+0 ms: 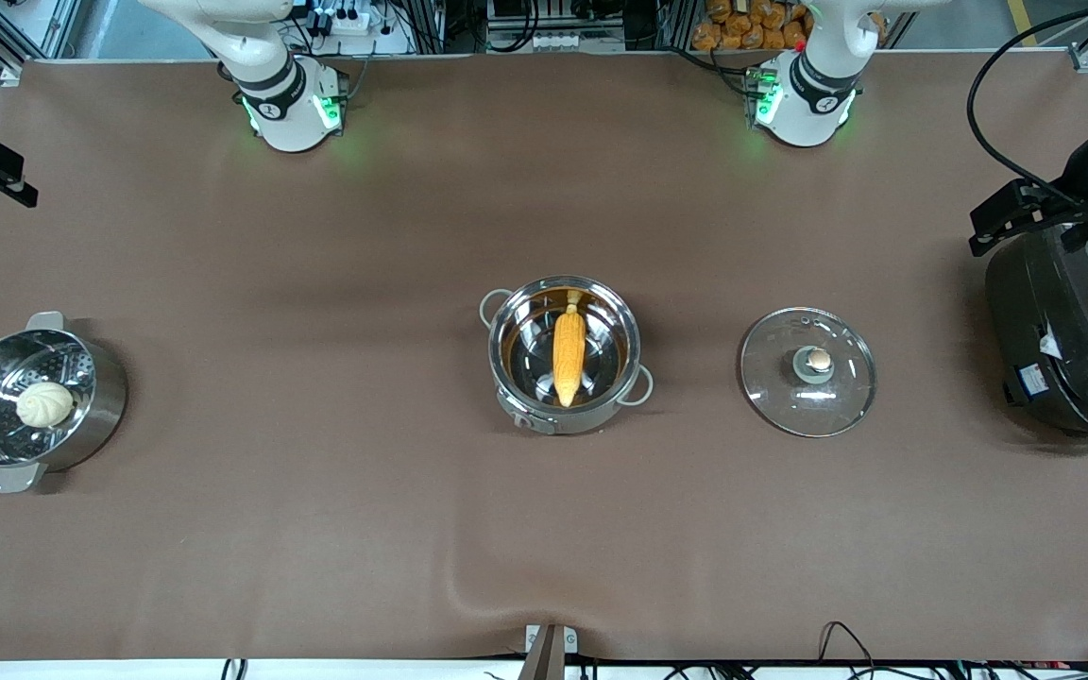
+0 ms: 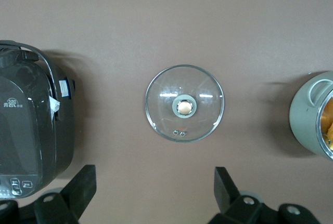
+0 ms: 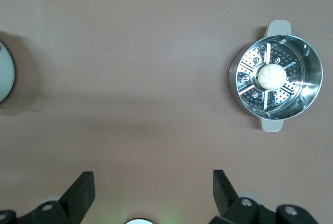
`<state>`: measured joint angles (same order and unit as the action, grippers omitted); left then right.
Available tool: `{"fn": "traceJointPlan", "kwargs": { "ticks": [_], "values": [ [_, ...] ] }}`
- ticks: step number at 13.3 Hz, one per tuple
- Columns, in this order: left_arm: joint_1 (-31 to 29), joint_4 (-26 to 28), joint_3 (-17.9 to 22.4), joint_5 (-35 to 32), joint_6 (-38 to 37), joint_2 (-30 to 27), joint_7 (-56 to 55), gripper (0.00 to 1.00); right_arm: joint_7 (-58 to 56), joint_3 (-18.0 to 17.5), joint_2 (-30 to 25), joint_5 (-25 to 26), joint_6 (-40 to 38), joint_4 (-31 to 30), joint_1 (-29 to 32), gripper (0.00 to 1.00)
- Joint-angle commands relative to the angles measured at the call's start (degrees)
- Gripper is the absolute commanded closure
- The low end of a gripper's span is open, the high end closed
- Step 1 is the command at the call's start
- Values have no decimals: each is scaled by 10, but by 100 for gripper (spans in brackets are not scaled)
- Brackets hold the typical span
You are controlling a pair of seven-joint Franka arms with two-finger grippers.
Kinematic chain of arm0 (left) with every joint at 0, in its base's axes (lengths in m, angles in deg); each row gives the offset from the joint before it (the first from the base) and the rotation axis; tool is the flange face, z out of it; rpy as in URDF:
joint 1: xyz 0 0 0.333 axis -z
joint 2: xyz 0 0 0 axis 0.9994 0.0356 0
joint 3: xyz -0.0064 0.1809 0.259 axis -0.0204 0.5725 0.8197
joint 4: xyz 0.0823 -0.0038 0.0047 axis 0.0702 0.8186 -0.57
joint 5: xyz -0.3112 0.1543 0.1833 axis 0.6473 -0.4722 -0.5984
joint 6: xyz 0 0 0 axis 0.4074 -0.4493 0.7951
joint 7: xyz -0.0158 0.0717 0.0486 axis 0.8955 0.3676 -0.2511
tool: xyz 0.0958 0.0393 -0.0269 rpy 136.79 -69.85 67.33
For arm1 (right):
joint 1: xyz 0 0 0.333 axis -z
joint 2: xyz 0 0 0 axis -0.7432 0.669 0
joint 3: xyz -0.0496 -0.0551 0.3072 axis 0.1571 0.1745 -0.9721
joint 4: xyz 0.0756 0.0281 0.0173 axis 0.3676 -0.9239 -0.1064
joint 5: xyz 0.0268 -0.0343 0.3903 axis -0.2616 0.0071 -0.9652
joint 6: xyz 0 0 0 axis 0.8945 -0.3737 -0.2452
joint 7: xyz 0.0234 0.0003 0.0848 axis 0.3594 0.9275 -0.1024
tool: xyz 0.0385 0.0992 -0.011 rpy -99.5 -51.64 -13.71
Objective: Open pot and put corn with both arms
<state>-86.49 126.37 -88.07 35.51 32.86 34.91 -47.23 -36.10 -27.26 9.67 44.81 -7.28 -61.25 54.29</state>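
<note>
Corn cob, yellow-orange and tapered (image 1: 569,354), at the centre of the front frame, lying inside the shallow round shiny steel pot (image 1: 518,351) with thin wire loop handles. Pale stub end toward the top of the frame, pointed tip toward the bottom edge; nearly as long as the pot is wide, so resting flat across the mirror-like floor and not propped on the rim.

Clear round glass lid with a small metal knob (image 1: 775,378) flat on the brown desk (image 1: 317,529), knob up, beside the pot toward the left arm's end and well apart from it. Probably set there to keep the pot mouth free and within that arm's reach.

Left hand (image 2: 155,174) up in the air over the desk between lid and big black cooker (image 1: 1063,340), fingers spread apart, holding nothing. Right hand (image 3: 152,177) likewise raised over bare desk toward the right arm's end, fingers apart, empty. Both apparently drawn clear of the pot.

Second steel pot with flat tab handles and perforated insert (image 1: 102,397) at the right arm's end of the desk, a white round bun (image 1: 44,404) sitting in it, untouched by either hand.

Judged from this layout: lid off, corn in, task looking essentially complete.
</note>
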Motion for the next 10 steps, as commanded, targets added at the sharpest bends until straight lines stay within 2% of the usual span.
{"fn": "traceJointPlan", "kwargs": {
  "ticks": [1,5,10],
  "values": [
    [-4,-4,-9,13,-4,-7,13,0,-13,2,0,10,4,7,2,0],
    [-6,-25,-10,37,-11,-6,9,0,-10,0,-1,7,11,7,1,0],
    [-7,-25,-7,35,-16,-7,7,0,40,-1,0,5,6,7,1,0]
  ]
}}
